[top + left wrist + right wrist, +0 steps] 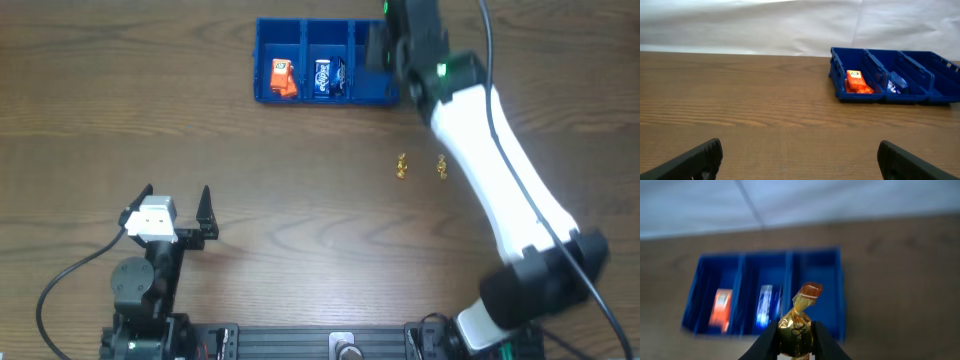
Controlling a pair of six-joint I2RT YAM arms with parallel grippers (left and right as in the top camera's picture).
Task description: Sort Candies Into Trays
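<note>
We've got the right gripper (795,341) pinched on a gold-wrapped candy (798,322), hanging over the blue tray (310,99) at the top centre of the overhead view. The orange candy (283,78) sits in the tray's left bin and the blue candy (328,76) in the middle one, so we reckon gold goes in the right bin (826,280). We'd centre over that bin, keep off the divider, and come down low before letting go so it doesn't bounce out. A loose gold candy (402,166) and its twin (441,166) lie on the table (150,120) right of centre. The left gripper (177,195) sits spread wide at lower left.
</note>
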